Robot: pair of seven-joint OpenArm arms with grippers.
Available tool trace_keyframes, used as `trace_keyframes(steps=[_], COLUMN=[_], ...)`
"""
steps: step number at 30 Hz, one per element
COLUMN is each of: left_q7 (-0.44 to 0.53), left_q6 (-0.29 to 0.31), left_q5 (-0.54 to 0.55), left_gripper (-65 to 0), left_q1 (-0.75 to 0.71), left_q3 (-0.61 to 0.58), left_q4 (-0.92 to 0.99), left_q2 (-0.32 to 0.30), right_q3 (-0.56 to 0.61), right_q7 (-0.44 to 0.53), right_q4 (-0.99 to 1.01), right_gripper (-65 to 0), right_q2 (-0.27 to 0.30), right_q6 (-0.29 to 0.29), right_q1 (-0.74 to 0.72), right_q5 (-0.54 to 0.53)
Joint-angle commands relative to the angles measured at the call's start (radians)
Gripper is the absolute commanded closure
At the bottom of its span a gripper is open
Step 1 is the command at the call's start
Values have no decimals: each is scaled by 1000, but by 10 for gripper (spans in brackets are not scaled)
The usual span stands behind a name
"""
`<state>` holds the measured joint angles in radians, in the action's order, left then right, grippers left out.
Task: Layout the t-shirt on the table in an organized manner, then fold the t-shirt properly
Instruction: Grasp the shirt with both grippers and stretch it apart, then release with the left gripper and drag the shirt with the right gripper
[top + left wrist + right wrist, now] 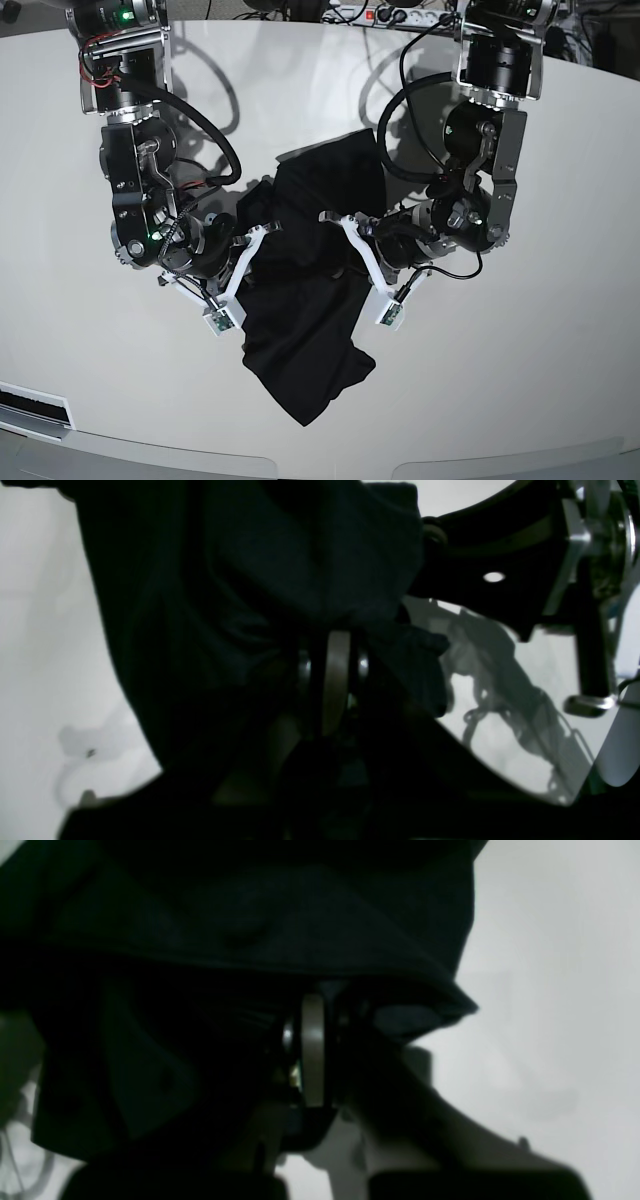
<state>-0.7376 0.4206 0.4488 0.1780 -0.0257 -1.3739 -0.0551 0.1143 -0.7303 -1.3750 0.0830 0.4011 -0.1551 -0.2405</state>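
The black t-shirt [305,330] is crumpled and bunched between my two grippers at the middle of the white table [530,380]. Part of it lies up toward the back, and the rest trails down toward the front edge. My left gripper [332,220] is on the right in the base view and is shut on a fold of the shirt. In the left wrist view, dark cloth [240,580] drapes over the closed fingers [336,650]. My right gripper [266,232] is shut on the shirt from the other side. Fabric [280,925] hangs over its fingers [313,1015].
The two arms stand close together over the shirt, and the right arm [500,545] shows in the left wrist view. A power strip and cables [400,14] lie beyond the table's back edge. The curved front edge [330,460] runs just below the shirt's lowest corner.
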Motion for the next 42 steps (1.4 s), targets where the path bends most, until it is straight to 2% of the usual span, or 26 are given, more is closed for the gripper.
trace_keyframes(steps=[1,7,11,16,20,24,27,29,33,35,37,39,41,42], left_q7=[26,24,22,14,2,-1,-6,-20,-31,-49,-80,-114,-157,-172], left_q6=[6,6,6,6,5,3,-58,-90,-91,-36,66,167,264,278], left_q5=[21,24,24,24,24,24,24,24,34,71,159,261,370,418], left_gripper=[0,0,0,0,0,0,0,0,0,0,0,0,0,0], left_q1=[31,89,103,98,94,94,93,93,82,76,74,71,69,68], left_q3=[2,11,58,148,201,232,243,243,243,243,243,243,243,243], left_q4=[-18,-18,-18,-18,-18,-18,-18,-18,-18,-18,-18,-18,-18,-18], left_q2=[-5,-61,-76,-96,-153,-244,-302,-334,-365,-369,-369,-369,-369,-369], right_q3=[-4,-5,-5,-10,-11,-11,-11,-11,-11,-11,-11,-11,-11,-11], right_q7=[7,1,-3,-49,-80,-108,-132,-154,-188,-166,-135,-135,-147,-158], right_q4=[-32,-130,-231,-311,-315,-315,-315,-315,-315,-315,-315,-319,-319,-319], right_gripper=[0,0,0,0,0,0,0,0,0,0,0,0,0,0], right_q2=[16,104,166,181,181,181,181,181,181,182,187,186,186,186], right_q6=[-27,-160,-253,-349,-402,-428,-460,-464,-440,-346,-265,-274,-336,-362], right_q1=[-19,19,75,113,123,122,122,122,123,122,122,122,122,122], right_q5=[24,116,164,275,355,416,462,482,480,459,406,394,400,403])
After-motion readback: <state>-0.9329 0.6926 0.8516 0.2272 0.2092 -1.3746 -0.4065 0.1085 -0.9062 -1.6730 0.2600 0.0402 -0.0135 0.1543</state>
